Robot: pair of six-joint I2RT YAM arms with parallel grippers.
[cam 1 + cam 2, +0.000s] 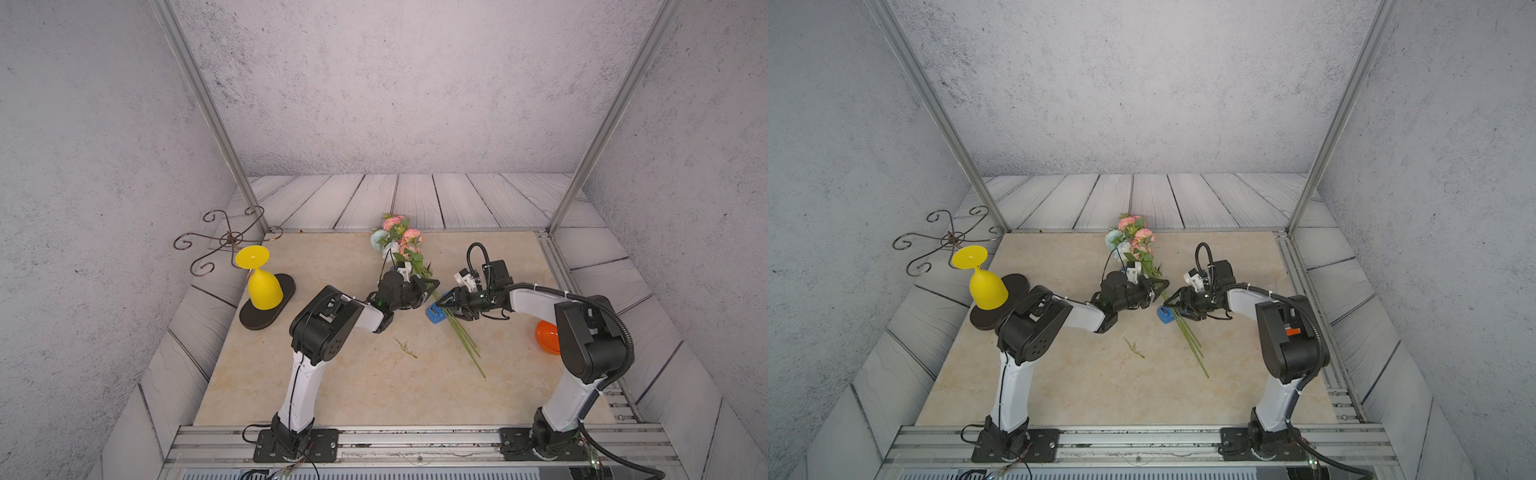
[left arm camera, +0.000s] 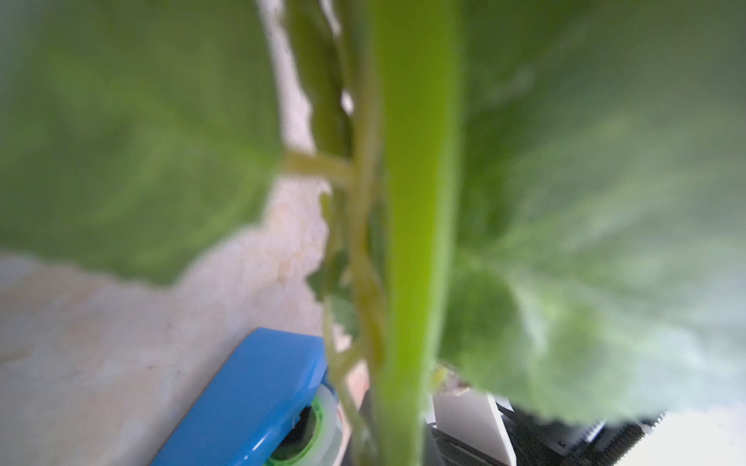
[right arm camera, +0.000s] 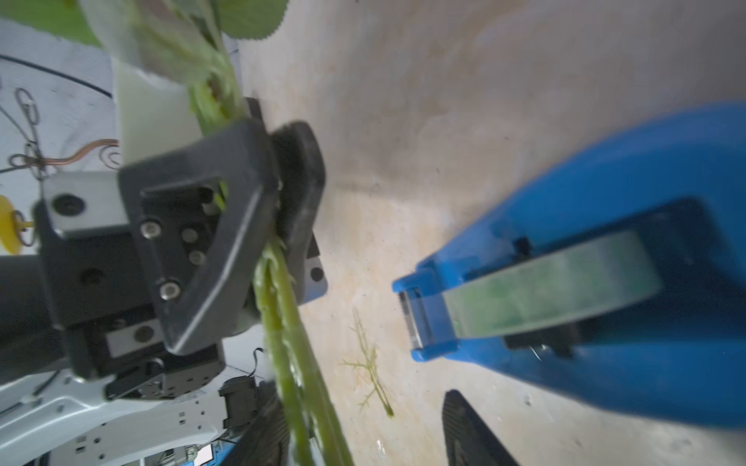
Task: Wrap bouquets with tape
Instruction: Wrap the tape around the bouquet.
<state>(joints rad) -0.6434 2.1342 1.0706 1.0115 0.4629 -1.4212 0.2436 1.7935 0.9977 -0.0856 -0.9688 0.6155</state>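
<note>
The left gripper (image 1: 432, 286) is clamping the bouquets (image 1: 399, 243) by the stems (image 3: 282, 282), blooms (image 1: 1133, 232) extending beyond its tips over the table (image 1: 332, 374), the right gripper (image 1: 445, 305) is hovering with jaws parted, the tape (image 3: 545, 290) in its blue dispenser (image 1: 434, 314) sitting just beside its tips, next to the stems.

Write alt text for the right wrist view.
The left gripper is shut on the bouquet stems above a beige table. Beside it stands a blue tape dispenser, pale tape running to its cutter; a loose green sprig lies on the table nearby.
</note>
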